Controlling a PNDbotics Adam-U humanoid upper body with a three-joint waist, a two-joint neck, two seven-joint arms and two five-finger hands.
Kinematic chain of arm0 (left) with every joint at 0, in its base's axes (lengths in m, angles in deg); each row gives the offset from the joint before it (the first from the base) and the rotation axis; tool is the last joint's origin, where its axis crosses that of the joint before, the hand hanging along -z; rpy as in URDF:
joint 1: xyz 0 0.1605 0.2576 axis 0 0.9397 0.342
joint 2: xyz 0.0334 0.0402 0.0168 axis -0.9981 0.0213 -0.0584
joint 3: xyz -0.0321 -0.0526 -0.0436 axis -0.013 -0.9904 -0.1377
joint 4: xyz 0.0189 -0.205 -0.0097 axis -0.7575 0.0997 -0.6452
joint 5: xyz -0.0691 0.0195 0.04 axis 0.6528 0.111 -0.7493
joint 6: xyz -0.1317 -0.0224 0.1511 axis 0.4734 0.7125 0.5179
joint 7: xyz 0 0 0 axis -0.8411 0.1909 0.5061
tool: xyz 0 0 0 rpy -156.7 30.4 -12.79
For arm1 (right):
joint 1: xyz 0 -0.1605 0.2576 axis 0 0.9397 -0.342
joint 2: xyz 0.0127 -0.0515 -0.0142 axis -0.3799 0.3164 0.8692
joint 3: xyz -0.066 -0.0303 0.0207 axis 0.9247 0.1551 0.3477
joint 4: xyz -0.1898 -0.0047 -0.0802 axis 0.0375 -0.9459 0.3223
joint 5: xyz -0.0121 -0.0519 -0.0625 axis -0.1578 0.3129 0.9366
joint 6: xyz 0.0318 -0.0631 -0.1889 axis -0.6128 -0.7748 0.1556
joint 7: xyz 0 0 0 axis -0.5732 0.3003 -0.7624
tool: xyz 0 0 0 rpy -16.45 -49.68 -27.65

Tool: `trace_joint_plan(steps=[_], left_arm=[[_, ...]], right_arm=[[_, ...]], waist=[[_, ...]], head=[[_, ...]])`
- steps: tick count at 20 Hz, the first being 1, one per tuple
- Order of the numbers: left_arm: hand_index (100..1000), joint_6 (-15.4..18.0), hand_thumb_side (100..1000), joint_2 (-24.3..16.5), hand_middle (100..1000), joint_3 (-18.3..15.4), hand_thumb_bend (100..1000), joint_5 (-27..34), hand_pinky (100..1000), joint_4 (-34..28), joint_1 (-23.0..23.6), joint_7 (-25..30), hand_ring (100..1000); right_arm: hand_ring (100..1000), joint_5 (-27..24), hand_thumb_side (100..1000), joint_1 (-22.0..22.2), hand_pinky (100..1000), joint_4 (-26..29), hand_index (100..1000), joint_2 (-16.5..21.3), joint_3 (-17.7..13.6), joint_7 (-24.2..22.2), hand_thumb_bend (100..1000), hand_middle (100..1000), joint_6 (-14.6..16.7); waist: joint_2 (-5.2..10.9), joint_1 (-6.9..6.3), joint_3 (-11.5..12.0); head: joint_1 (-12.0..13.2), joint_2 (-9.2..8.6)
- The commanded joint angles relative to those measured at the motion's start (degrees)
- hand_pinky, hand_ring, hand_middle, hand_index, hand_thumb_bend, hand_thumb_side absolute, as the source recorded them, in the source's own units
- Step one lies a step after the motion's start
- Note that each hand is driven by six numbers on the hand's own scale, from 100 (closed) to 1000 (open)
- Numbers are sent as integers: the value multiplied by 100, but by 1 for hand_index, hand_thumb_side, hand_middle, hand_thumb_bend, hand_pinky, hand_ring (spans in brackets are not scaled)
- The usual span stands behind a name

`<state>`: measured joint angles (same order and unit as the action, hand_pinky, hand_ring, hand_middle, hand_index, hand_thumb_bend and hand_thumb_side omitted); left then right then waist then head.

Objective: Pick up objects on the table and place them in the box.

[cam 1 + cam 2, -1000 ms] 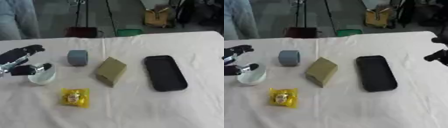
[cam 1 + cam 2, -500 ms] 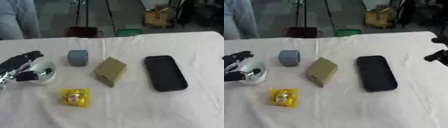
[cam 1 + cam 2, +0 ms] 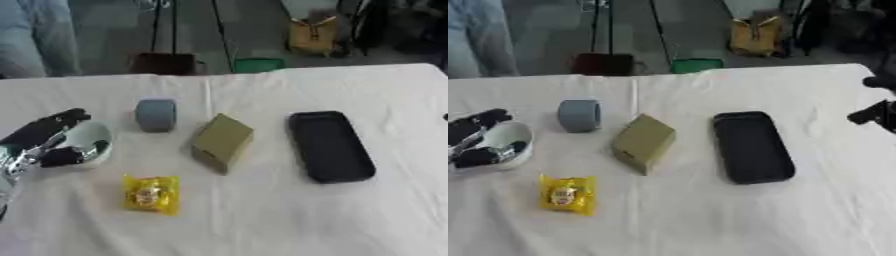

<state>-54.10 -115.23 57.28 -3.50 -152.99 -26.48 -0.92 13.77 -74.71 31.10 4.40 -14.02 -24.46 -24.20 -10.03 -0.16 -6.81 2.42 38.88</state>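
A white bowl (image 3: 90,141) sits at the table's left. My left hand (image 3: 35,134) is on it, with dark fingers (image 3: 61,118) over its far rim and the thumb (image 3: 63,156) curled at its near rim. A grey-blue roll (image 3: 156,114), an olive box (image 3: 221,141) and a yellow packet (image 3: 151,193) lie to the bowl's right. A flat black tray-like box (image 3: 330,145) lies right of centre. My right hand (image 3: 873,113) shows only as a dark shape at the right edge, away from every object.
The white cloth-covered table (image 3: 262,220) runs to a far edge (image 3: 262,72). Beyond that edge stand dark stands, a green bin (image 3: 258,65) and a yellow bag (image 3: 312,36). A person stands at the far left, not touching anything.
My left hand has come down and toward me around the white bowl, with the thumb now at the near rim. The bowl and the other objects have kept their places.
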Motion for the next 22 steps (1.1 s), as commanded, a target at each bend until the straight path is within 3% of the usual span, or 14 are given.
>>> trace_joint_plan(steps=[1,21,22], left_arm=[[1000,57,1000,-81,1000,19,482,-39,877,-67,-145,27,1000],[1000,214,1000,20,1000,144,483,-494,855,-44,-128,274,1000],[1000,217,891,23,1000,147,450,-503,837,-37,-125,283,1000]], right_arm=[[550,-27,763,-38,667,64,848,94,-31,-22,100,783,12],[547,-34,765,-48,668,71,848,94,-35,-21,100,775,5],[547,-34,765,-48,668,71,848,93,-37,-21,100,775,6]], waist=[[58,4,-14],[56,-12,-49],[55,-13,-50]], head=[[9,49],[11,52],[10,52]])
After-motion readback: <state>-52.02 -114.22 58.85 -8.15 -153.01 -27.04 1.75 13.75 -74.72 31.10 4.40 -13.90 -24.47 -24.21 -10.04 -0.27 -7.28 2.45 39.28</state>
